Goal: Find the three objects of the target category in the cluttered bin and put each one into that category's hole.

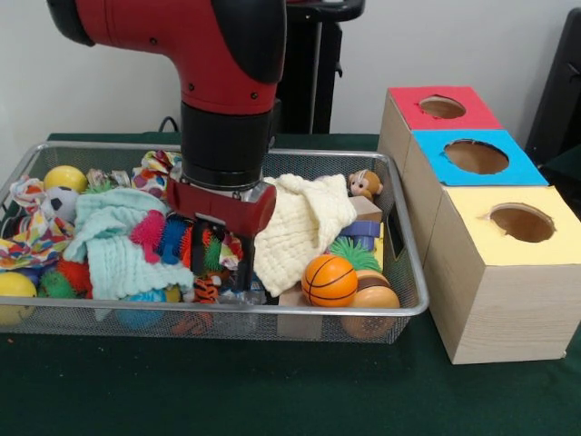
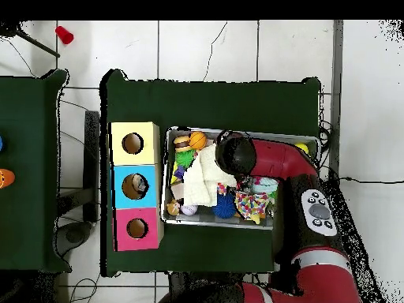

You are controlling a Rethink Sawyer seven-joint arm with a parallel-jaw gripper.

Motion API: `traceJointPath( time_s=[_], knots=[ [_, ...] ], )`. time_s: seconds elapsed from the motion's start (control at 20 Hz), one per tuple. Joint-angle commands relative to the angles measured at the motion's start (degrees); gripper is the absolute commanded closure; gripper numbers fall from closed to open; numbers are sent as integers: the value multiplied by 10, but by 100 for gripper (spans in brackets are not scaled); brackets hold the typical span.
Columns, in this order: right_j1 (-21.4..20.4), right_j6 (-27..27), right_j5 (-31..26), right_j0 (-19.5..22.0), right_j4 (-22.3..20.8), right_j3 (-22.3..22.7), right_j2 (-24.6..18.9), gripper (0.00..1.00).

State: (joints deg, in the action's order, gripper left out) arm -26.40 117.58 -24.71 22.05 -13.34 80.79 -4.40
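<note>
A wire mesh bin holds a heap of toys and cloths. My gripper reaches down into its middle, open, with its tips among pink, blue and green spiky balls and over a small striped tiger toy. A cream cloth drapes just right of it and a mint cloth lies to its left. Right of the bin stand three boxes with a hole on top: red, blue and yellow. In the overhead view the arm covers the gripper.
An orange basketball, a wooden toy, a green spiky ball and a monkey figure fill the bin's right end. Yellow balls and a soccer ball lie at the left. Something shows inside the blue box's hole.
</note>
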Motion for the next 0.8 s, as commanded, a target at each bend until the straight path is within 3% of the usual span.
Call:
traceJointPath(
  time_s=[0.05, 0.8],
  knots=[
    [51, -7, 45, -5, -37, 7, -44, 0],
    [77, 41, 80, -33, -14, 22, -19, 0]
  ],
)
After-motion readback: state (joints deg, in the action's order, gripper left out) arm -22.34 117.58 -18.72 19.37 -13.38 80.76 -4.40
